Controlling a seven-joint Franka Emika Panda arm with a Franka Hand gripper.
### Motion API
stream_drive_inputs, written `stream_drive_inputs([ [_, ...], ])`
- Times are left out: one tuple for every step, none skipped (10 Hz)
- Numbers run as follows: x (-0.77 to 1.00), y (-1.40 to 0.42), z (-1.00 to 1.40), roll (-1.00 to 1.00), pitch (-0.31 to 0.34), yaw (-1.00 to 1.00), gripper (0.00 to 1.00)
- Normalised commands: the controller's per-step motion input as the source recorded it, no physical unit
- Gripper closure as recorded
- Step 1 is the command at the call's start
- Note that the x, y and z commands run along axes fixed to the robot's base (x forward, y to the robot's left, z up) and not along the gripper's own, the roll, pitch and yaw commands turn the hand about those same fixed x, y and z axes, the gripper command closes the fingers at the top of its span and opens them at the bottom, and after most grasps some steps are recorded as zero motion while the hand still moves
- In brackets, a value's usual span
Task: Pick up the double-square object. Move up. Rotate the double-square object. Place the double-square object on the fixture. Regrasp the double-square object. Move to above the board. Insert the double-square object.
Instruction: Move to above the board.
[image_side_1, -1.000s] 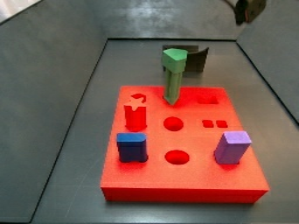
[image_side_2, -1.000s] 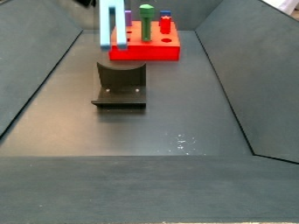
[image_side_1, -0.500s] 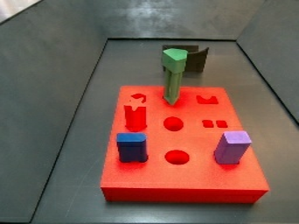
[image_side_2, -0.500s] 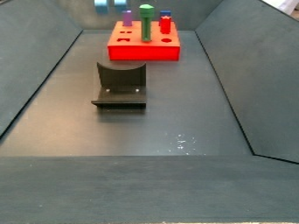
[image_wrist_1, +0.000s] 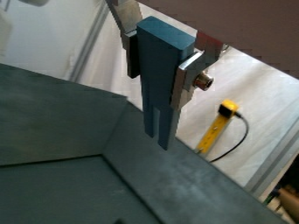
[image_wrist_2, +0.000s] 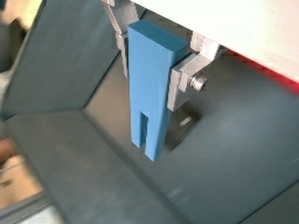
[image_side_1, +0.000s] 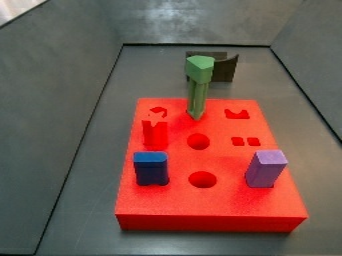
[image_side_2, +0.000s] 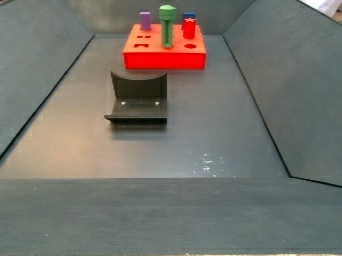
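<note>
Pinched near its top between the gripper (image_wrist_1: 162, 63) plates: long slate-blue grooved double-square object (image_wrist_2: 149, 92), hanging below; probably rigid, light, smooth-sided.

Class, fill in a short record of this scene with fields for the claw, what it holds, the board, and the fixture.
claw: out of both side views, seen only in wrist views, shut on blue bar
blue bar: hangs upright between the fingers
board: red, carrying green peg, dark-blue block, purple block
fixture: on floor, nothing on it
</note>
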Motion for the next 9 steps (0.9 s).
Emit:
stream_drive_inputs([
  [-0.56, -1.00, 0.17, -1.00, -0.070, -0.07, 1.00],
  [-0.58, -1.00, 0.18, -1.00, -0.071, -0.08, 1.00],
  [-0.60, -1.00, 0.18, -1.00, -0.072, -0.08, 1.00],
  [-0.64, -1.00, 0.19, -1.00, -0.077, -0.09, 1.00],
  [-0.62, -0.88, 0.17, -1.00, -0.082, -0.09, 1.00],
  [-0.46, -0.56, 0.12, -1.00, -0.093, -0.09, 1.00],
  [-0.30, -0.28, 0.07, -1.00, -0.098, -0.09, 1.00],
  [-0.21, -0.13, 0.04, -1.00, -0.103, -0.09, 1.00],
  [-0.18, -0.08, 0.03, -1.00, -0.111, -0.09, 1.00],
])
